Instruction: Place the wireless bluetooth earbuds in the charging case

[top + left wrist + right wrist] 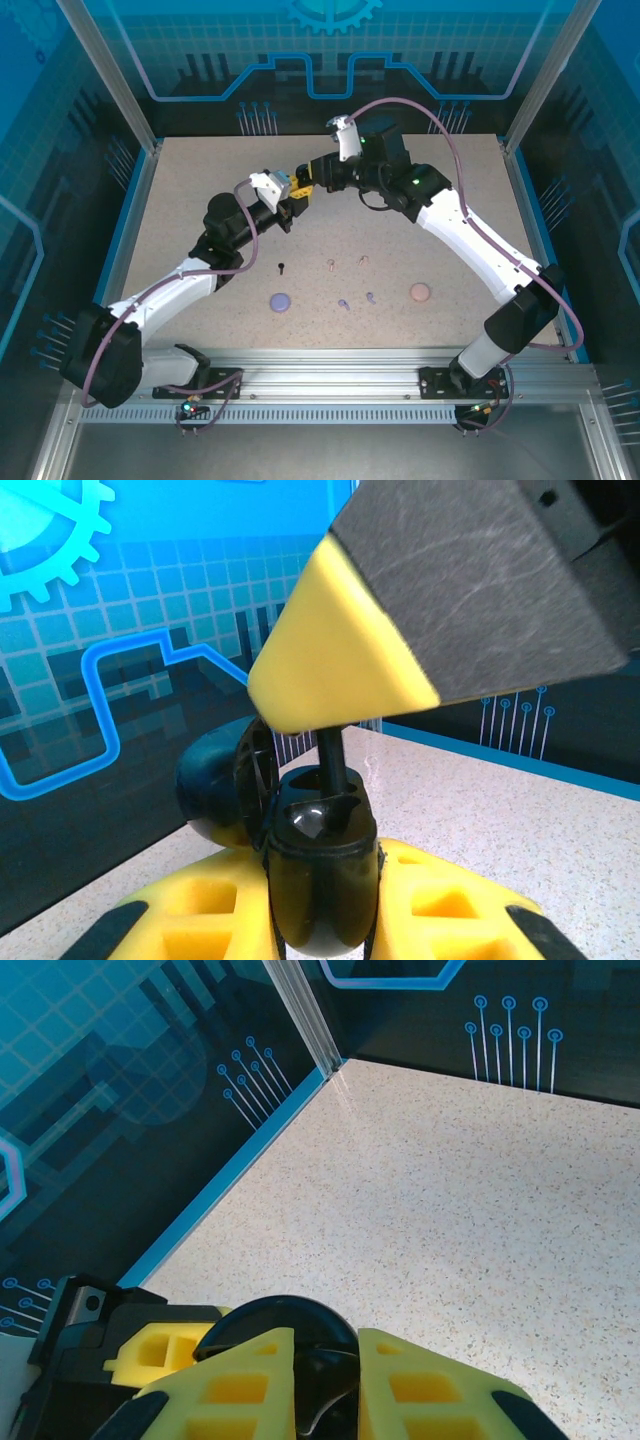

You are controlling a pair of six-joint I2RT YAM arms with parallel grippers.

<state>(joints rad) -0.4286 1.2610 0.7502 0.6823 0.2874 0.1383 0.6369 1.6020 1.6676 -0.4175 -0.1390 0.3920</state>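
Note:
My left gripper (320,855) is shut on the black charging case (318,890), held up above the table with its round lid (212,780) swung open to the left. My right gripper (311,178) meets it from above, shut on a black earbud whose stem (332,765) reaches down into the case's pocket. In the right wrist view, the lid (280,1318) shows just past the right gripper (327,1355). On the table lie another black earbud (282,267), two pinkish-beige earbuds (330,265) and two lilac earbuds (343,304).
A lilac round case (280,301) and a pink round case (420,292) lie shut on the speckled table (200,190) nearer the arm bases. Blue-edged walls close in the table on the left, right and far sides.

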